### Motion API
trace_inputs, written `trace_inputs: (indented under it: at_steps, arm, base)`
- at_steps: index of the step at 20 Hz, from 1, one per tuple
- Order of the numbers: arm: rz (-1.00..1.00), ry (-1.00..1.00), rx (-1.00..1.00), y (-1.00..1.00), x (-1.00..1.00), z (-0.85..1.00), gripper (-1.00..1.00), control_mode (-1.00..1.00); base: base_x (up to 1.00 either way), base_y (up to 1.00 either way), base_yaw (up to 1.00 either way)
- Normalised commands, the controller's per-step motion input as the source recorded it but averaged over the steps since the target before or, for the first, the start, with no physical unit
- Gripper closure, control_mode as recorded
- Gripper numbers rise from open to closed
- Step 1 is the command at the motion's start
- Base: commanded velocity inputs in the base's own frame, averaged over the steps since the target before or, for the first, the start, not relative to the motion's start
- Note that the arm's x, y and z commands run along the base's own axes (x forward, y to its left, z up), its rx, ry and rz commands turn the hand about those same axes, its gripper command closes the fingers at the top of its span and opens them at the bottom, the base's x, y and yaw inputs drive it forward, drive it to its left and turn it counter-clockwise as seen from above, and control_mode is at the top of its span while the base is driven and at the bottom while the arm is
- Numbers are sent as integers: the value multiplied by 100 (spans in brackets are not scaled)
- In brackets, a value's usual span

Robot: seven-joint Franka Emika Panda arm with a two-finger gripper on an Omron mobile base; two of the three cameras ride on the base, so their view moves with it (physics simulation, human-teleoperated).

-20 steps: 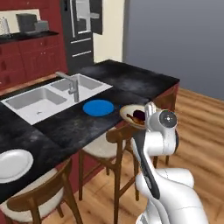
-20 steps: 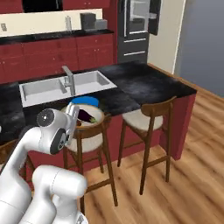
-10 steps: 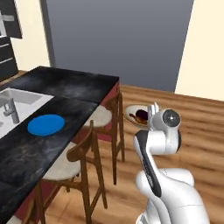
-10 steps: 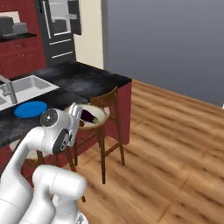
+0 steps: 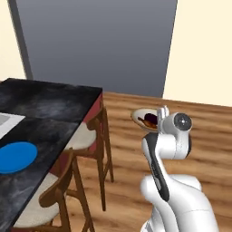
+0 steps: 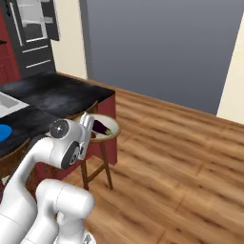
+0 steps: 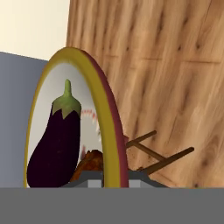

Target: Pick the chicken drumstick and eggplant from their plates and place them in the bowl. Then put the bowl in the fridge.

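Holding the bowl [image 5: 147, 118] by its rim, the claw [image 5: 159, 118] is closed tight on it, up in the air over the wooden floor [image 6: 181, 157]. The bowl has a tan rim and a pale inside. In the hand view the bowl [image 7: 109, 131] stands on its edge because that camera is rolled over, and its rim runs down to the bottom middle, where the claw grips it.

Inside the bowl lies the eggplant [image 7: 54, 144], dark purple with a green cap. Just beside it, low in the bowl, sits the chicken drumstick [image 7: 89, 162], brown and bumpy. They look like they touch. From the left base view the drumstick [image 5: 147, 122] and the eggplant [image 5: 153, 118] show as a small brown bit and a dark lump. From the right base view the eggplant [image 6: 100, 127] lies dark in the bowl [image 6: 110, 132].

The white arm [image 5: 170, 138] holds the bowl near the end of the black table [image 5: 45, 108]. On the table lies 1 blue plate [image 5: 16, 157], well apart from the bowl. 2 wooden chairs [image 5: 88, 136] stand at the table edge. Far off at the top left of the right base view stands the dark fridge [image 6: 35, 24]. A grey wall [image 5: 95, 45] is behind it all.
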Motion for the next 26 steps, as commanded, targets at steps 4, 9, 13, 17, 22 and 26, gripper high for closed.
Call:
trace_inputs:
  at_steps: [4,9,13,17,22,26]
  arm:
    - [0,0,0,0,0,0,100,100]
    - [0,0,0,0,0,0,100,100]
    - [0,0,0,0,0,0,100,100]
    - [0,0,0,0,0,0,100,100]
    - [0,0,0,0,0,0,100,100]
    - [0,0,0,0,0,0,100,100]
  base:
    - [79,-20,-11]
    - [88,-22,-2]
    - [94,-17,0]
    - [94,-16,0]
    - [94,-13,0]
    - [94,-10,1]
